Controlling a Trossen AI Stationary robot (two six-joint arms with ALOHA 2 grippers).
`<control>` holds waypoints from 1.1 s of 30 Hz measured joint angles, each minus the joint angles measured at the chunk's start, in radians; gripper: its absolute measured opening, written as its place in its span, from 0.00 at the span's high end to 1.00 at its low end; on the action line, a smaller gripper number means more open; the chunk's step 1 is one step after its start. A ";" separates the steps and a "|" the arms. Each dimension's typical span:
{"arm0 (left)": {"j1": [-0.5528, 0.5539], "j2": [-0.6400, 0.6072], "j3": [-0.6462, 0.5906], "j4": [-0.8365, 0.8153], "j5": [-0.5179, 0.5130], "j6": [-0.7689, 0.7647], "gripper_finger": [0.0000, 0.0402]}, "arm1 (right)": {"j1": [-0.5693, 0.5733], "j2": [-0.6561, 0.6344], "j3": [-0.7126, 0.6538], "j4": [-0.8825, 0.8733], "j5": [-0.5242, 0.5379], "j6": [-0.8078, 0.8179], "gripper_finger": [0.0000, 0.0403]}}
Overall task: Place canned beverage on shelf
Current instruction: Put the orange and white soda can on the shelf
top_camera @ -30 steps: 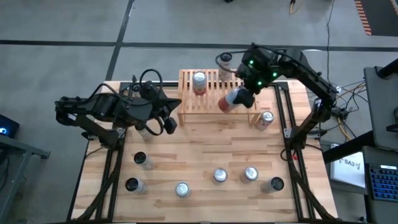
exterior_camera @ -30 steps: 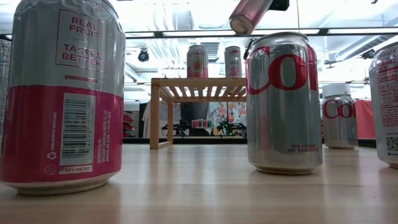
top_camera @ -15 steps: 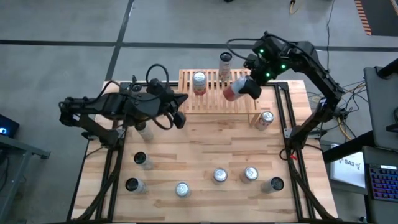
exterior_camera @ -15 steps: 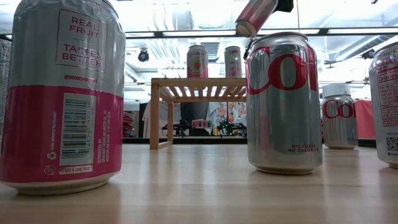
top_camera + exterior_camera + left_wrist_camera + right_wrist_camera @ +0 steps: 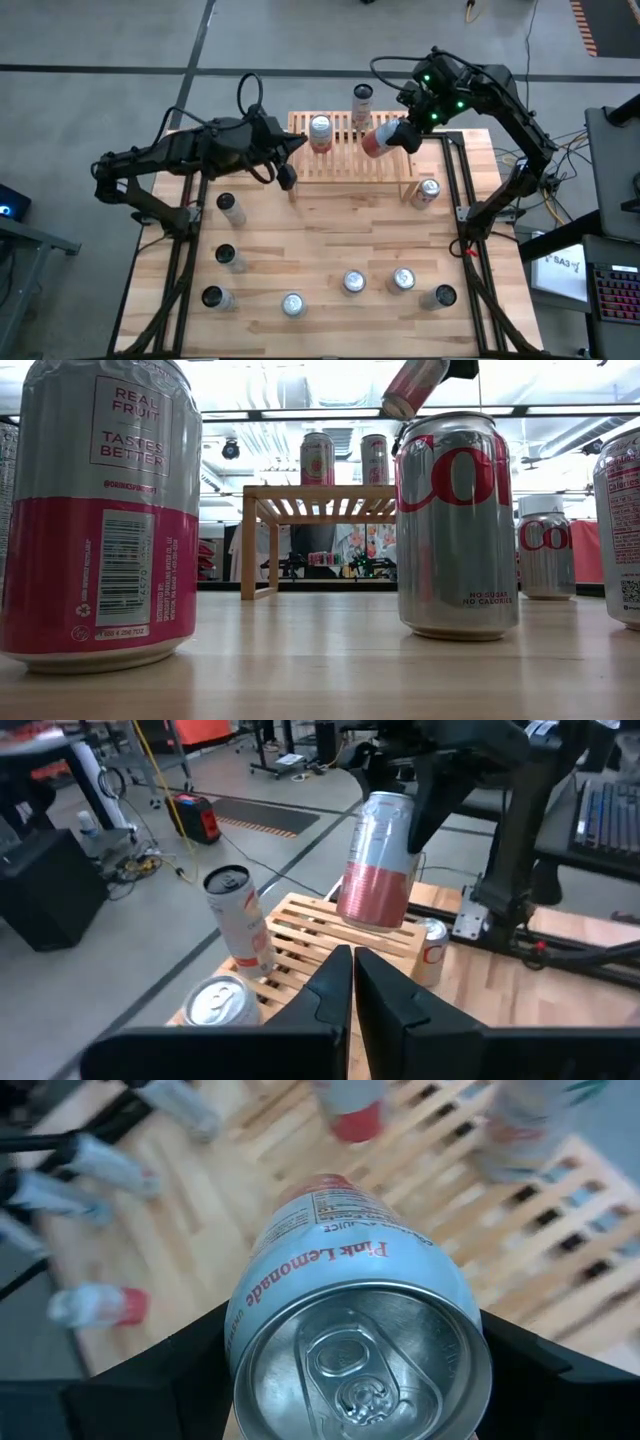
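The left end effector (image 5: 287, 178) hangs near the left end of the shelf (image 5: 345, 165) with its fingers pressed together and nothing in them, so it looks to be waiting out of the way. 2 cans (image 5: 320, 131) already stand on the shelf. The right end effector (image 5: 397, 136) is clamped on a pink can (image 5: 379, 141), tilted in the air above the shelf's right part, ready to set down there.
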 joint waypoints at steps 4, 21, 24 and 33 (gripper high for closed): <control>0.021 -0.006 0.000 0.000 0.000 0.041 1.00 | -0.004 0.000 0.000 -0.001 0.060 -0.004 0.29; 0.055 -0.035 0.000 -0.041 -0.001 0.116 1.00 | -0.027 0.025 -0.203 0.000 0.261 -0.052 0.29; 0.056 -0.035 0.000 -0.042 -0.001 0.118 1.00 | -0.027 0.024 -0.249 -0.002 0.287 -0.063 0.29; 0.060 -0.035 0.000 -0.042 -0.003 0.119 1.00 | -0.027 0.023 -0.312 -0.001 0.327 -0.087 0.29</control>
